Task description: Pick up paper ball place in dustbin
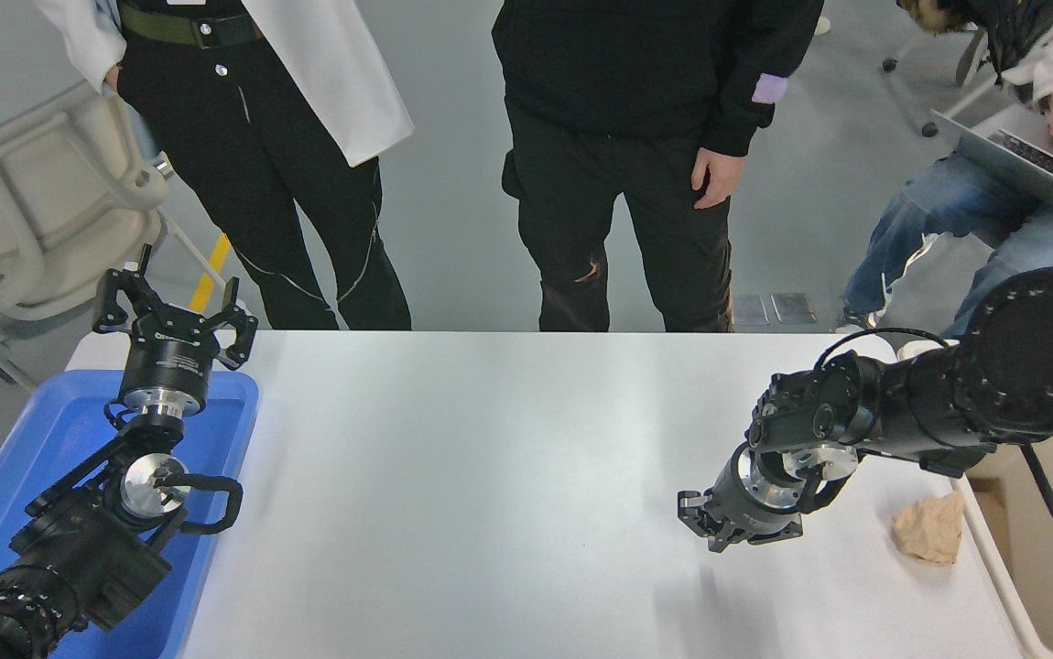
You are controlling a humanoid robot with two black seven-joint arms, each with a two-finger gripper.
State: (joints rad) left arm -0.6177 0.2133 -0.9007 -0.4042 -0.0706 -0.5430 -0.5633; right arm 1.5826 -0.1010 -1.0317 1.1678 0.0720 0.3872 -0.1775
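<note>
Lab: white-coated person (307, 73), onlookers, laptop (1035, 160), grey floor (453, 183).

The white table (508, 476) ran across the scene from left to right, its far edge toward the standing people. On it at the right, close to the right edge, lay the tan paper ball (931, 531), lumpy and wrinkled. At the near left a shallow blue tray (233, 403) sat on the table, its left side running past the table's left edge.

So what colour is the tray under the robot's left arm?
Bright blue. The tray shows best in the head view, at the table's left edge, with the left gripper above it.
</note>
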